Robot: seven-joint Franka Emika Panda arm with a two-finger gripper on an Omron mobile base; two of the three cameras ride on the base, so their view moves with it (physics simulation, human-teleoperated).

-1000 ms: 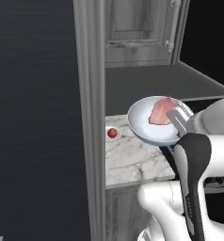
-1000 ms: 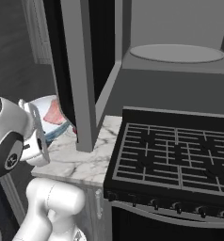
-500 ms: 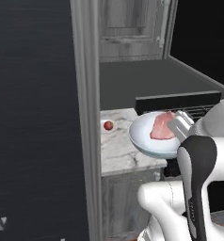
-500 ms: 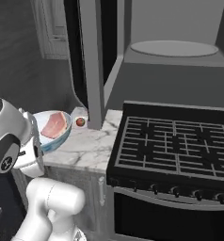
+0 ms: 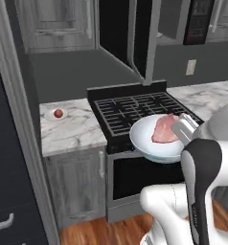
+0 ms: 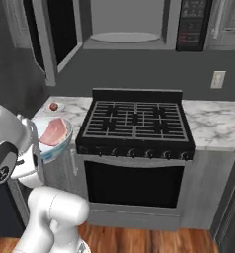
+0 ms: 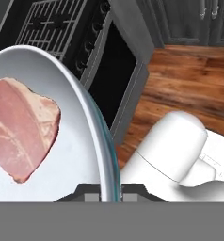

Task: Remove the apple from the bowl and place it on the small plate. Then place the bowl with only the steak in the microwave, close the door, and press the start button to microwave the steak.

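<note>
My gripper [image 5: 182, 128] is shut on the rim of the white bowl [image 5: 142, 137], holding it in the air before the stove's front edge. The pink steak [image 5: 165, 128] lies alone inside it. In the hand view the bowl's rim [image 7: 93, 123] runs down between my fingertips, with the steak [image 7: 20, 127] to its left. The red apple [image 5: 58, 113] rests on the small plate [image 5: 51, 116] on the left counter. Above the stove, the microwave [image 6: 127, 20] is open, showing its turntable [image 6: 122, 37] and button panel [image 6: 192, 22]. Its door [image 6: 54, 37] swings out to the left.
A black stove [image 6: 137, 121] with grates and an oven door [image 6: 134, 183] stands below the microwave. Marble counters [image 5: 75, 129] flank it on both sides. A tall dark panel [image 5: 10, 158] rises at the far left. Wooden floor [image 7: 189, 80] lies in front.
The base has driven, so both base views now face the stove and open microwave instead of the counter's corner. The bowl with the steak stays in my gripper.
</note>
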